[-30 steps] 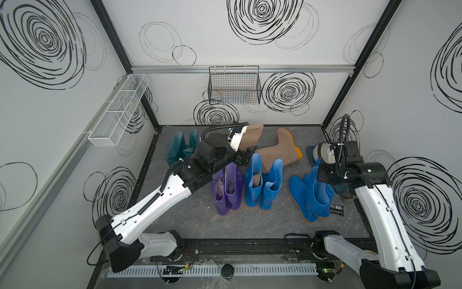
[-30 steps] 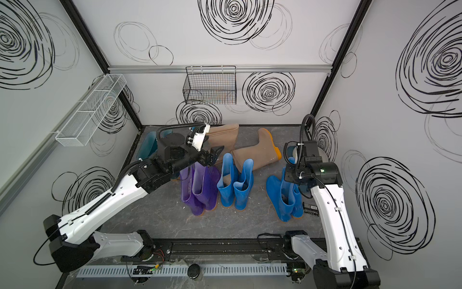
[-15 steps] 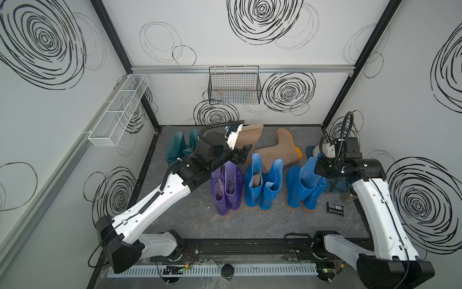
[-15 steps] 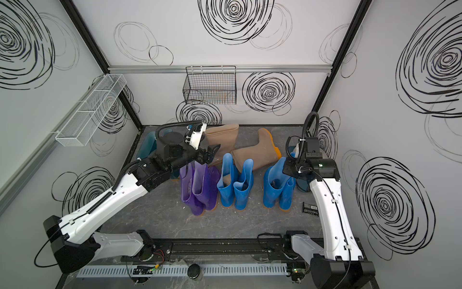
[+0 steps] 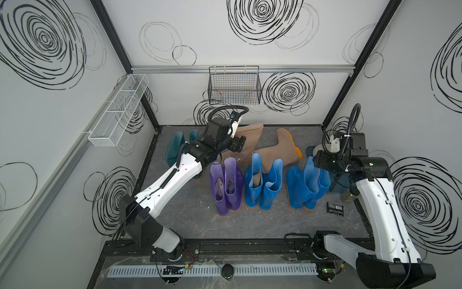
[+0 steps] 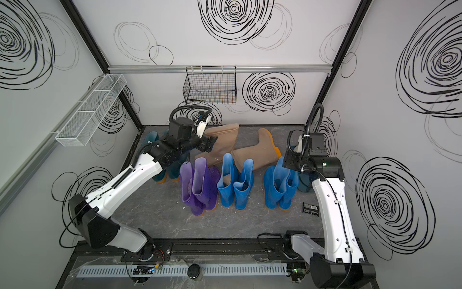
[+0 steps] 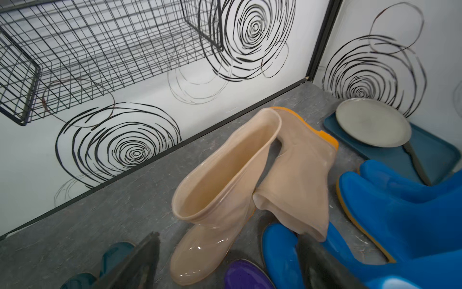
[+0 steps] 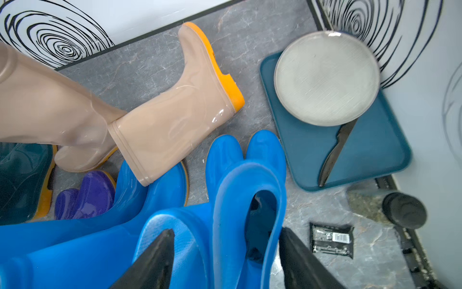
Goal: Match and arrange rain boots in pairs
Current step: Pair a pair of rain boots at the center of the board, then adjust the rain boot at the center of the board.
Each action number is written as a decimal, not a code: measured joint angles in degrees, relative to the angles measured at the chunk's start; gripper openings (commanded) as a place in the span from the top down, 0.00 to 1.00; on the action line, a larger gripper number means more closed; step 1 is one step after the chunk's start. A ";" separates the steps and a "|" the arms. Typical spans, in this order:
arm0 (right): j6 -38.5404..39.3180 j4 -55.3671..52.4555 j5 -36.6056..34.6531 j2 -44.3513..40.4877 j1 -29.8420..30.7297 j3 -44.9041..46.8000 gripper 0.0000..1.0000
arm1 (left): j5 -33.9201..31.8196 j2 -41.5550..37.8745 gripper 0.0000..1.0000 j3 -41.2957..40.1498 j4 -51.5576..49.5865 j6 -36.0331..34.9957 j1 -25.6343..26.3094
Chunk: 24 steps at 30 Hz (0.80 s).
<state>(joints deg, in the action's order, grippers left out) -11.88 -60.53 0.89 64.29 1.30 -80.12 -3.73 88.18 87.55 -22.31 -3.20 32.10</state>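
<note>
**Clerk:** Change since the last count: the right-hand blue pair, which had been tipped toward the tray, stood upright and closer to the row. The right gripper, clamped a moment before, had let go.

**Checker:** Its pincer?

**Clerk:** Spread wide, with a finger on either side of one blue shaft top and nothing held. I judged it had parted so the pair could stand unaided.

**Checker:** Front row?

**Clerk:** Purple pair, middle blue pair and right-hand blue pair, all upright and side by side, grouped by colour.

**Checker:** Behind?

**Clerk:** Teal pair upright at the back left, partly hidden by the left arm. The tan ones were unmatched. One tan boot had its sole down and its shaft leaning. The fallen tan boot lay on its side, its cuff resting on the toes of the middle blue pair.

**Checker:** Left gripper?

**Clerk:** Wide and empty, hovering just above the leaning tan boot. It was probably lined up there because tan was the only pair left to arrange.

**Checker:** Not stock?

**Clerk:** The tray, holding a plate.
</note>
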 measured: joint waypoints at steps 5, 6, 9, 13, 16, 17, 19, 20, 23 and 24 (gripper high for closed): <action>2.34 -0.09 -2.58 3.13 0.02 -3.23 0.17 | 0.92 4.50 0.10 3.37 -3.50 -5.40 -1.53; 2.93 -0.02 -3.08 3.56 0.13 -3.87 0.15 | 1.01 5.22 0.10 3.87 -4.09 -6.40 -1.70; 5.03 1.64 -3.82 4.15 1.27 -5.77 0.11 | 1.11 7.65 0.11 5.68 -5.62 -8.79 -1.90; 9.66 8.35 -2.78 5.64 6.67 -8.17 0.00 | 2.14 11.26 0.17 8.70 -6.67 -10.67 -2.80; 13.97 13.09 -0.74 11.13 12.22 -11.80 0.00 | 3.65 13.97 0.29 11.17 -7.17 -11.19 -3.56; 15.39 14.34 0.07 14.05 13.75 -13.81 0.00 | 4.24 14.75 0.41 11.91 -7.21 -11.30 -3.72; 18.10 17.29 1.62 20.41 15.98 -17.51 0.00 | 5.49 15.89 0.63 12.81 -7.19 -11.17 -3.96; 19.63 18.80 2.54 23.71 16.87 -19.02 0.01 | 6.16 16.31 0.73 13.20 -7.30 -11.17 -4.02; 23.04 22.08 6.32 30.58 17.92 -20.74 0.03 | 8.11 17.66 0.95 14.97 -8.00 -10.62 -4.04; 24.33 22.97 7.74 32.09 17.97 -20.74 0.03 | 8.72 18.34 1.00 15.98 -8.35 -10.14 -4.02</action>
<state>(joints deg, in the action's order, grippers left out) 12.45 -37.56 8.62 96.38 19.27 -100.86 4.99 106.52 103.53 -30.65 -13.34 28.08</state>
